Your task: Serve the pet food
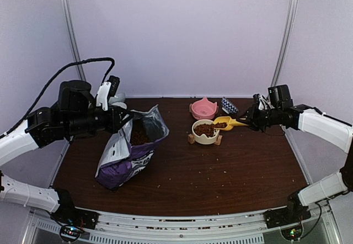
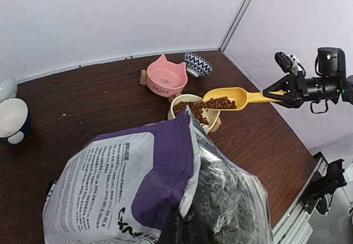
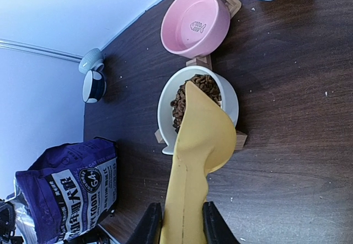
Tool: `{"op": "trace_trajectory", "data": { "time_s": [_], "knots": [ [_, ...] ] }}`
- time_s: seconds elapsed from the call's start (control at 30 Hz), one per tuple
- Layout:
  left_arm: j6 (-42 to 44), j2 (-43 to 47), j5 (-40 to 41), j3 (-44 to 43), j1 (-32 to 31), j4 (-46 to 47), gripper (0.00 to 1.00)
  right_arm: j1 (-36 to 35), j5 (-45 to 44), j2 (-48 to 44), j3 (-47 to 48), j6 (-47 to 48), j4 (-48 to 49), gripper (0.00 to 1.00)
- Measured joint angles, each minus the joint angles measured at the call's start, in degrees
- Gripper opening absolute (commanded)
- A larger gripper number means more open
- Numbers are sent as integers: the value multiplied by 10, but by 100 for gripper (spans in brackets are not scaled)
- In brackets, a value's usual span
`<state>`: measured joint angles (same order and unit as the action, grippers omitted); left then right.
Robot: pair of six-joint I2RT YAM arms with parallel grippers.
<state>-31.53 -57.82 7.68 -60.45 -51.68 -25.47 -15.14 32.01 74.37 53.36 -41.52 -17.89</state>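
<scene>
The right gripper [image 1: 244, 121] grips the scoop [image 1: 225, 123] by its handle, holding it loaded with kibble [image 2: 220, 103] over the right rim of the bowl [image 3: 165, 117]. The bowl already holds a heap, so serving looks nearly done and only tipping this load remains. At left, the left gripper [image 1: 124, 120] pinches the rim of the open bag [image 1: 124, 158].

Type of site: robotics lab test cell.
Enclosure: plain pale-lilac wall panels [image 1: 176, 34] joined by grey metal upright strips [image 1: 68, 23].
Work surface: dark-brown wood-grain table [image 1: 231, 172], fronted by a perforated silver metal rail [image 1: 182, 224].
Equipment: white-and-black left robot arm [image 1: 22, 139] and matching right robot arm [image 1: 325, 125], based at the table's near edge; black looped cable [image 1: 60, 75] exposed.
Props: purple foil bag of pet food [image 1: 124, 158], pink cat-eared bowl [image 1: 203, 110], yellow plastic scoop [image 1: 229, 123]; household goods set out on a bench.
</scene>
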Motion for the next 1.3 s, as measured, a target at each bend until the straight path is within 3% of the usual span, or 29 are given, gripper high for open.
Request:
{"op": "trace_trajectory", "data": {
  "time_s": [0.47, 0.8, 1.03, 1.3],
  "knots": [
    [0, 0, 0, 0, 0, 0, 0, -28, -48, 30, 99, 91, -99, 0],
    [0, 0, 0, 0, 0, 0, 0, -89, -125, 63, 175, 179, -175, 0],
    [0, 0, -1, 0, 0, 0, 0, -119, -189, 62, 184, 238, -198, 0],
    [3, 0, -2, 0, 0, 0, 0, -122, -193, 10, 184, 262, -217, 0]
  ]
}}
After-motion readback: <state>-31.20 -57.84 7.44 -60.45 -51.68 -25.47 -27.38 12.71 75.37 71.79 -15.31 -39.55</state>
